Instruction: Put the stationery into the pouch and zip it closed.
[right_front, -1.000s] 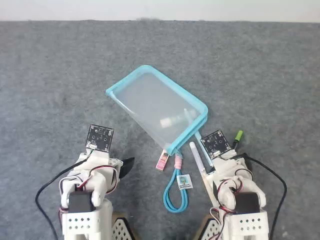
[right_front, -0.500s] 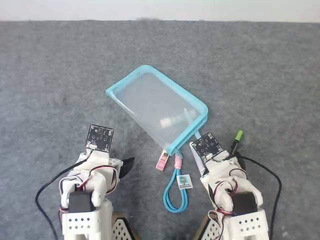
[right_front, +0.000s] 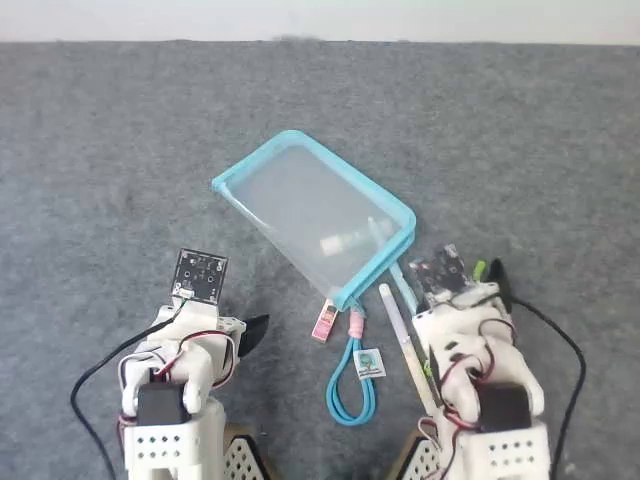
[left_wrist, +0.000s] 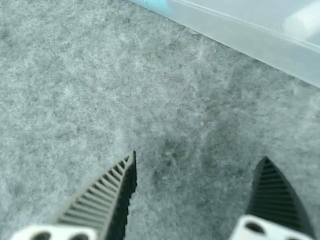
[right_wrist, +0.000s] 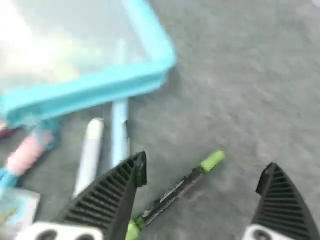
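A clear pouch with a teal rim lies mid-table, its open mouth toward the right arm, and a whitish item lies inside. A white pen and a blue pen lie beside the mouth. A black pen with a green cap lies further right. My right gripper is open and hangs over the green-capped pen, with the white pen, blue pen and pouch rim beyond it. My left gripper is open over bare mat, short of the pouch.
A pink-and-white eraser lies at the pouch's near corner. The zip's pink pull carries a blue cord loop with a small tag, between the arms. Grey felt mat covers the table, with room left and far.
The right arm swung first left over the white and blue pens, then right, so its gripper now hangs over the green-capped pen. The left arm has not moved.
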